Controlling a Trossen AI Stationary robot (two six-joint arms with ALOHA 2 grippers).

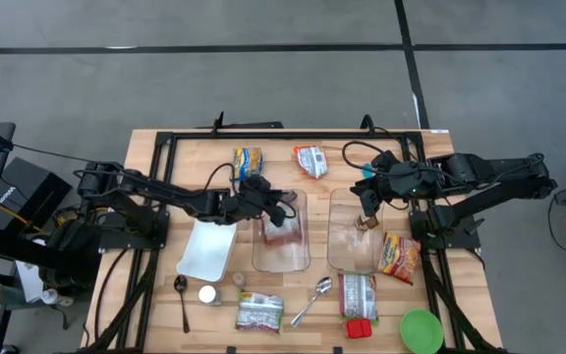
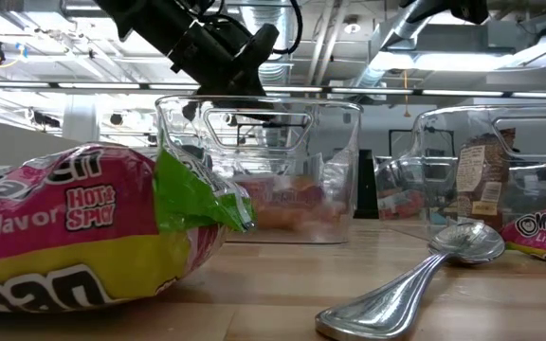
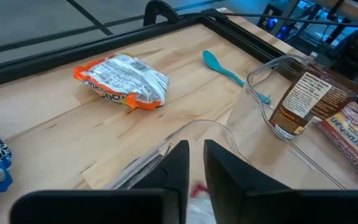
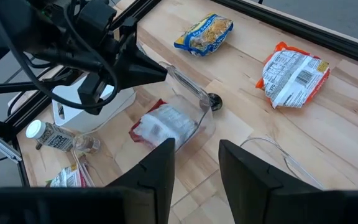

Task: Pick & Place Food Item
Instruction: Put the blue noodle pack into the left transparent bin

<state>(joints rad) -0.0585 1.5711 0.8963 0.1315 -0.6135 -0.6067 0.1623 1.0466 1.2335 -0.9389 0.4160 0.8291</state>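
A red-and-clear food packet [image 1: 283, 234] [image 4: 163, 127] lies flat on the floor of the left clear container [image 1: 258, 258]. My left gripper [image 1: 281, 203] [image 3: 196, 168] hangs over that container's far rim, slanting down. Its fingers are a narrow gap apart with nothing between them. A brown packet [image 3: 306, 99] [image 2: 482, 175] stands upright in the right clear container [image 1: 337, 258], leaning on its wall. My right gripper [image 1: 367, 202] [image 4: 196, 168] hovers high above that container, open and empty.
Beyond the containers lie an orange-white packet [image 1: 311, 159] and a blue-yellow packet [image 1: 249, 162]. A white tray [image 1: 207, 248] sits left of them. Near the front edge are noodle packets [image 1: 260, 310] [image 1: 359, 293] [image 1: 399, 254], two spoons [image 1: 311, 300] [image 1: 182, 295] and a green bowl [image 1: 421, 329].
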